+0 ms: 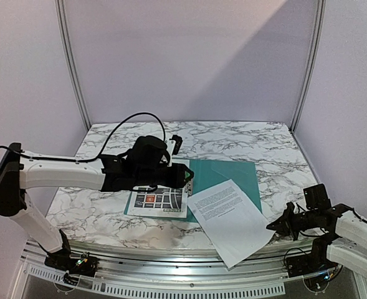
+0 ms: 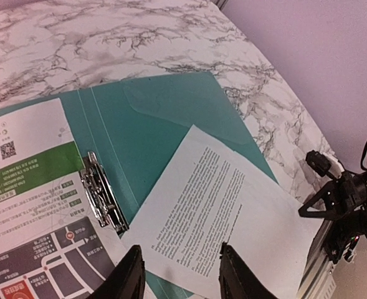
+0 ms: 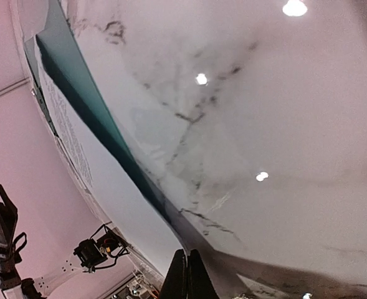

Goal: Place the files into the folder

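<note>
The teal folder (image 1: 230,174) lies open on the marble table (image 1: 139,134), its metal clip (image 2: 102,190) at the spine. The green-header map sheet (image 1: 158,200) rests on the folder's left half. The white text sheet (image 1: 230,219) lies askew across the folder's right half and overhangs the table's front edge. My left gripper (image 2: 182,277) hovers open well above this white sheet (image 2: 227,205), nothing between its fingers. My right gripper (image 1: 275,227) is shut, low at the sheet's right edge. In the right wrist view the sheet (image 3: 96,187) runs up to its tips (image 3: 188,274); whether paper is pinched does not show.
Booth walls and two slanted metal poles (image 1: 71,62) enclose the table at the back. The left arm (image 1: 65,171) reaches across the table's left side. A metal rail (image 1: 171,283) runs along the near edge.
</note>
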`<state>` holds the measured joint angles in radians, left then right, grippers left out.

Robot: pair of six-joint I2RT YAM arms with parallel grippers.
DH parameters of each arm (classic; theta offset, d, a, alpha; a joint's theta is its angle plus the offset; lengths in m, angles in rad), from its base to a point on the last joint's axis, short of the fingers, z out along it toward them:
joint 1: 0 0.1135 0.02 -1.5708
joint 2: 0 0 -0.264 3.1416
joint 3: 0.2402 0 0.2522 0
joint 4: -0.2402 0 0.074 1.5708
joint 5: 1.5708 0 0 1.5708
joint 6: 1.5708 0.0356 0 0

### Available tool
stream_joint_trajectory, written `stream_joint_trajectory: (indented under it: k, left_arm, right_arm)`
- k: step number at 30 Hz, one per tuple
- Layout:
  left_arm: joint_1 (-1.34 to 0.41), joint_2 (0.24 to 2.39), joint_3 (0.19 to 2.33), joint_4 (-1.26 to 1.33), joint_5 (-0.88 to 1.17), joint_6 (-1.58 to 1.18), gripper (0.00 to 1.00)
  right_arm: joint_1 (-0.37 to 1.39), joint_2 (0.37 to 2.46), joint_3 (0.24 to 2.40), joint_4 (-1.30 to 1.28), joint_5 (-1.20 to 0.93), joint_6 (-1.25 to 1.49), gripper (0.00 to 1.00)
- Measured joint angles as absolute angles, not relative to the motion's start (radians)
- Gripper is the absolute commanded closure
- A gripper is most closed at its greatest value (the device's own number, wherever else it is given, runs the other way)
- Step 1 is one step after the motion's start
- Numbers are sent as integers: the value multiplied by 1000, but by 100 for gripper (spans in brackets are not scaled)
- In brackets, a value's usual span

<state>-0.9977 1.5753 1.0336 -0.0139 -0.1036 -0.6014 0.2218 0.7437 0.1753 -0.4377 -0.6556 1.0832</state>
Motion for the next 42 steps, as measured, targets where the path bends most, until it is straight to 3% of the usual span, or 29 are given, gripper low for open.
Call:
stream_joint_trajectory:
  k: [7, 15, 31, 42]
  left_arm:
    - [-1075, 1624, 1092, -112, -142, -601, 54]
    - [-1142, 1673, 1095, -168, -167, -619, 33]
    - [-1216, 1785, 1093, -180, -138, -693, 28]
    - [-1235, 1860, 1087, -164, -67, -769, 33]
  right_arm:
    - [222, 648, 150, -438, -581, 1179, 100]
    - [222, 617, 150, -460, -529, 1196, 100]
    - [222, 614, 137, -427, -529, 1212, 100]
    - [222, 593, 137, -427, -527, 1205, 100]
